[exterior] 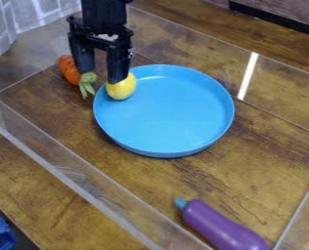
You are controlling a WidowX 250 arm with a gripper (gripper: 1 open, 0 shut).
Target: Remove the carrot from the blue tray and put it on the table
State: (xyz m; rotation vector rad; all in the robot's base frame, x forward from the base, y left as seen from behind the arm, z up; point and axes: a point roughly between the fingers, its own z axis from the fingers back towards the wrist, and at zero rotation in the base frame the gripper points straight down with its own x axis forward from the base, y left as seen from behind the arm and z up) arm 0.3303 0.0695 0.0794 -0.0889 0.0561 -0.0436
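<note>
The orange carrot [68, 69] lies on the wooden table [40, 117] just left of the blue tray [184, 122], outside its rim, with its green top [85, 88] pointing toward the tray. My black gripper [99, 64] hangs open above the spot between carrot and tray, and nothing sits between its fingers. One of its fingers [79, 59] partly hides the carrot's right side. A yellow lemon [120, 89] rests at the tray's left rim, just below the other finger.
A purple eggplant [220, 227] lies on the table at the front right. Clear acrylic walls [66, 166] run along the front left and the right side [248, 73]. A dark object sits beyond the wall at the back right.
</note>
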